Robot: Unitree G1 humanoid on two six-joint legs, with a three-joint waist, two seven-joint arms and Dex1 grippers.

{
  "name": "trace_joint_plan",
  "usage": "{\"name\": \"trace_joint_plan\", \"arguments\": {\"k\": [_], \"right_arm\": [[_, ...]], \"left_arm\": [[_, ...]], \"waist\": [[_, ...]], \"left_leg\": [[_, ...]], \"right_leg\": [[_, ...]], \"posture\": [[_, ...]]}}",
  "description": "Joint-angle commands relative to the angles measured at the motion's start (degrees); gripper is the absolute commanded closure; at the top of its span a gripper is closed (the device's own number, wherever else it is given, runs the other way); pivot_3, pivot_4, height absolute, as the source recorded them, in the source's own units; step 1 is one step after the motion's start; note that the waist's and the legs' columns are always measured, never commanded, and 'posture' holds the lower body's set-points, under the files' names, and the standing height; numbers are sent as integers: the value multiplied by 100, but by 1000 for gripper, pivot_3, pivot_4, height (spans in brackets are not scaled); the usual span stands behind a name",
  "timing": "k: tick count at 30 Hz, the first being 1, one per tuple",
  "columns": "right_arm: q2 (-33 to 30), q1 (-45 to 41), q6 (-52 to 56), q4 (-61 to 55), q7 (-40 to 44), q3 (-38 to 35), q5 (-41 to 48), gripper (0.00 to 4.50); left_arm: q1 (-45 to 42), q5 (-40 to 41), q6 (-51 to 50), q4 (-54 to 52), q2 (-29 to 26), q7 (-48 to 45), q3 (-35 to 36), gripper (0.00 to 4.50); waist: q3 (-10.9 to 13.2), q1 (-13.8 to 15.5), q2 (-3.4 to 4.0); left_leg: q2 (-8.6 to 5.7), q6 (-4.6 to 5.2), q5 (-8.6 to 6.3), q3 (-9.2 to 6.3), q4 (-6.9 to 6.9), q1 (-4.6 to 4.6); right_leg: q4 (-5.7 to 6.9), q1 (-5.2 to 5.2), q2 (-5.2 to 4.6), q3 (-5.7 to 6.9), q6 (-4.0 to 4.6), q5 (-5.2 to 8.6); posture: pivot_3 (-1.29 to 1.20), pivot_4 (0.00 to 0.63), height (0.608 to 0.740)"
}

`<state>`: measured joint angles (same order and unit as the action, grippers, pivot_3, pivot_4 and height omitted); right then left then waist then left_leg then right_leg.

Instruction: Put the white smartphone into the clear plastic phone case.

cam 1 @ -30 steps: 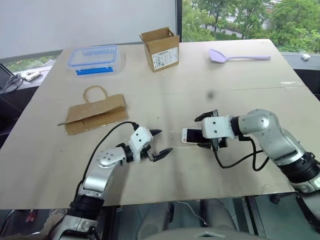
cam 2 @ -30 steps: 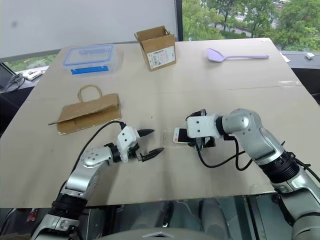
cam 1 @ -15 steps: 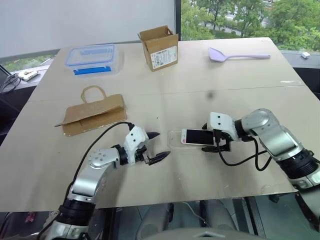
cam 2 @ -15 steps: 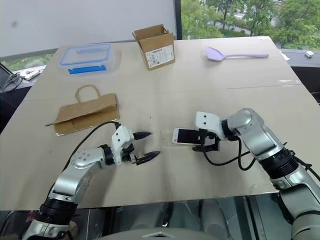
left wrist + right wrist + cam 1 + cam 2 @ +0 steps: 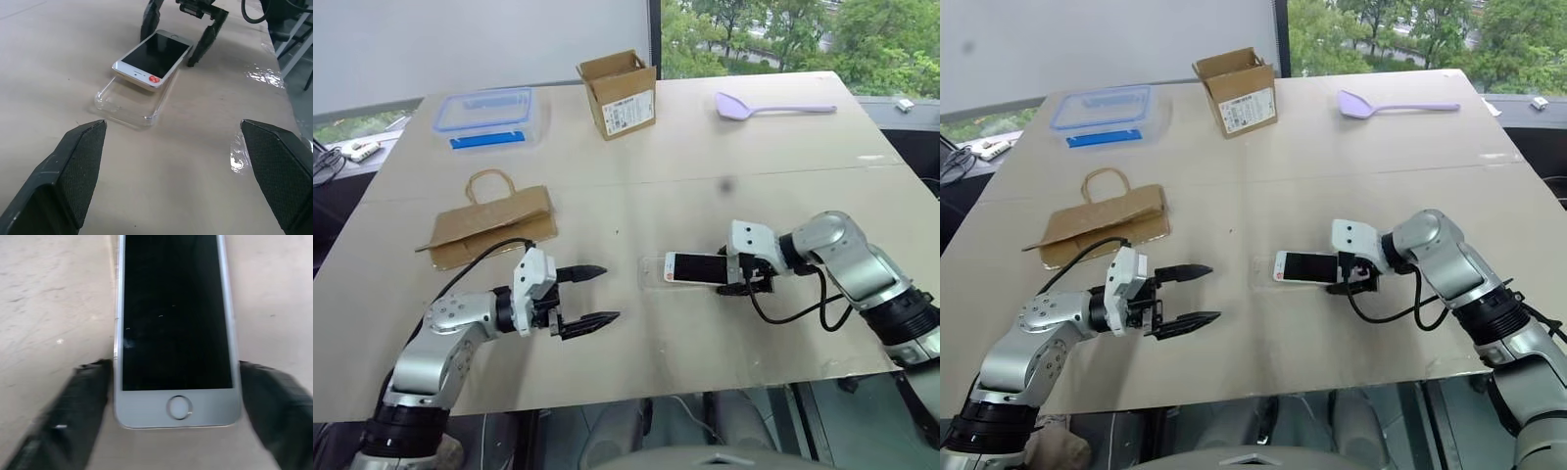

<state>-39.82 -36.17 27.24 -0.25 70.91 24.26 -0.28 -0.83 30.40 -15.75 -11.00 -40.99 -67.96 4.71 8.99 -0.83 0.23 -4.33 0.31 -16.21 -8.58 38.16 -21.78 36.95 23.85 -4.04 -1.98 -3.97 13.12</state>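
Observation:
The white smartphone [image 5: 693,266] lies screen up near the table's middle. Its left end rests over the clear plastic phone case [image 5: 128,102], whose near part is bare. My right gripper [image 5: 741,276] is at the phone's home-button end. In the right wrist view the fingers [image 5: 85,401] stand beside both long edges of the phone [image 5: 175,328], but it is not yet shut on it. My left gripper [image 5: 610,292] hovers open to the left of the case, a hand's width off, pointing toward it with nothing between its fingers.
A brown paper bag [image 5: 494,220] lies at the left. Farther back stand a clear food box with a blue lid [image 5: 489,113] and an open cardboard box [image 5: 619,93]. A purple spoon [image 5: 769,106] lies at the far right.
My left gripper has drawn back to the left, away from the case. My right gripper slid along the phone to its right end and its fingers are now beside the edges.

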Motion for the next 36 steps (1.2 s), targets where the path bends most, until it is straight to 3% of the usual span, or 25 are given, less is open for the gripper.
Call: {"name": "trace_joint_plan", "arguments": {"k": [1, 9, 26, 36], "right_arm": [[-35, -108, -192, -52, -49, -74, -78, 1514], [-31, -310, -79, -460, -81, -83, -158, 1514], [-43, -457, -965, -637, -82, 458, -1094, 1514], [-38, -398, -543, -845, 243, 546, -1199, 1514]], "left_arm": [[-21, 26, 84, -67, -52, 12, 145, 0], [134, -32, 100, -116, -48, 124, 122, 0], [44, -343, 200, -27, 59, 284, -108, 0], [44, -418, 231, 13, 50, 294, -168, 0]], "waist": [[1, -1, -1], [4, -1, -1], [5, -2, -4], [5, 1, -5]], "left_leg": [[0, 0, 0, 0, 0, 0], [1, 0, 0, 6, -4, -4], [5, 0, 0, 17, -10, -7], [6, 0, 0, 18, -10, -6]], "right_leg": [[0, 0, 0, 0, 0, 0], [1, 12, 0, -8, 0, 0], [1, 22, 2, -18, 0, 0], [1, 21, 2, -19, 0, 0]], "posture": [[0, 150, 740], [0, 150, 740], [0, 150, 740], [0, 150, 740]]}}
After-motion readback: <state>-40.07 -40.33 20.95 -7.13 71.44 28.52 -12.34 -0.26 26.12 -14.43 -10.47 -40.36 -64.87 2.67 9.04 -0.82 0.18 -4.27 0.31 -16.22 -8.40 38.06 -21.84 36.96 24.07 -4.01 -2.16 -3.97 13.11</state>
